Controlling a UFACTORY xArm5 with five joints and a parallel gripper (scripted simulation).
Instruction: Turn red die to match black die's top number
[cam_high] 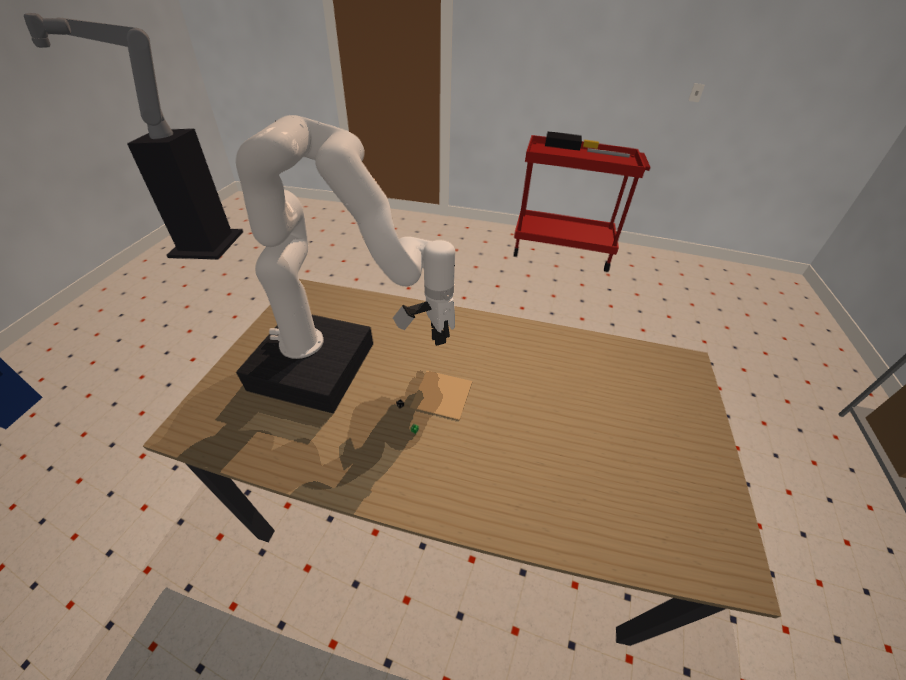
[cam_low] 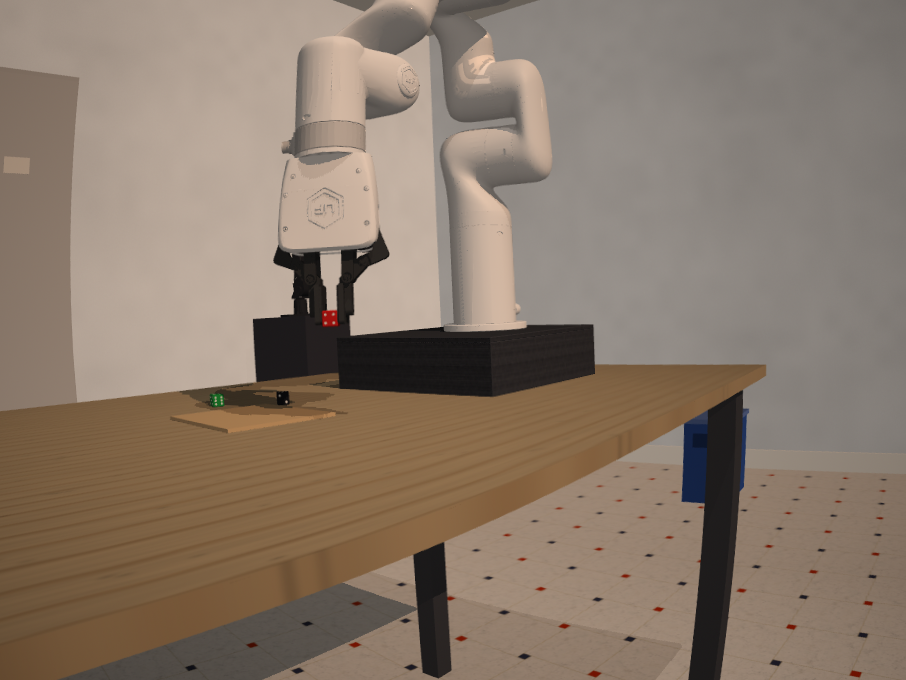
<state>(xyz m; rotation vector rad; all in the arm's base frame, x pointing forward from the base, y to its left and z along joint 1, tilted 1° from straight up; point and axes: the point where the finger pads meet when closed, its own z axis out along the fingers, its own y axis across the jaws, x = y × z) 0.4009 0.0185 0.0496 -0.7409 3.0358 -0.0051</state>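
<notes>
Currently the gripper is clenching the red die by two opposite side faces, well above the mat. Die is looking small, rigid and light, with smooth faces likely slippery; a centred pinch is suiting it. Black die is sitting beside the mat.

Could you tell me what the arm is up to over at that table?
The white arm has its claw shut on a small red die, held in the air well above the wooden table. Below, a black die and a green die sit on the table by a thin tan mat; in the top view both lie just off its edge. The red die is not yet on the mat.
</notes>
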